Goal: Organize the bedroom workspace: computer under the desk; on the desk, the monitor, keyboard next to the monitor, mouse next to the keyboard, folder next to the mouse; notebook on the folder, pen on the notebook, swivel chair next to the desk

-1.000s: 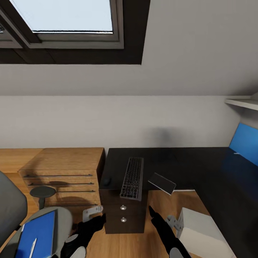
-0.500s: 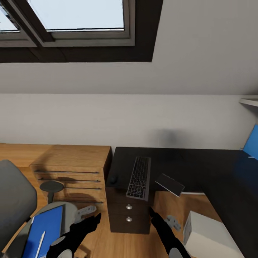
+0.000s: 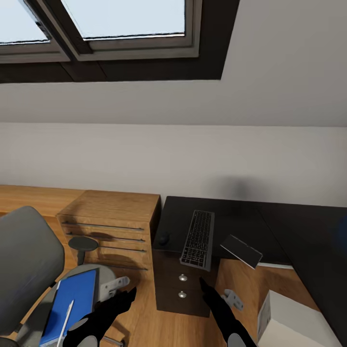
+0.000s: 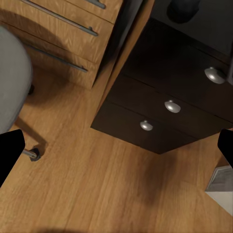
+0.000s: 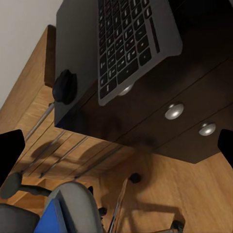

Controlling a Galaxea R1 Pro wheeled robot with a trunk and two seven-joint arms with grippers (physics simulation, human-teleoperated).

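The keyboard (image 3: 198,239) lies on the glossy black desk (image 3: 231,214), its near end hanging over the front edge, with a dark mouse (image 3: 164,238) to its left. A dark flat notebook (image 3: 241,250) overhangs the edge on its right. The grey swivel chair (image 3: 29,260) stands at lower left, with the blue folder (image 3: 73,303) on its seat and a white pen (image 3: 65,319) on the folder. The pale computer (image 3: 296,323) sits on the floor at lower right. My left gripper (image 3: 121,300) and right gripper (image 3: 207,288) hang open and empty before the desk drawers (image 4: 165,107). The monitor is out of view.
A light-wood cabinet (image 3: 113,226) with metal rail handles adjoins the desk's left side. A chrome chair leg (image 3: 113,285) reaches toward my left arm. A small grey part (image 3: 233,299) of my right gripper shows by the computer. A skylight (image 3: 120,19) sits overhead.
The whole picture has shifted right, so the camera has turned left. More of the chair and folder shows now, and less of the desk's right wing. The things themselves stayed put.
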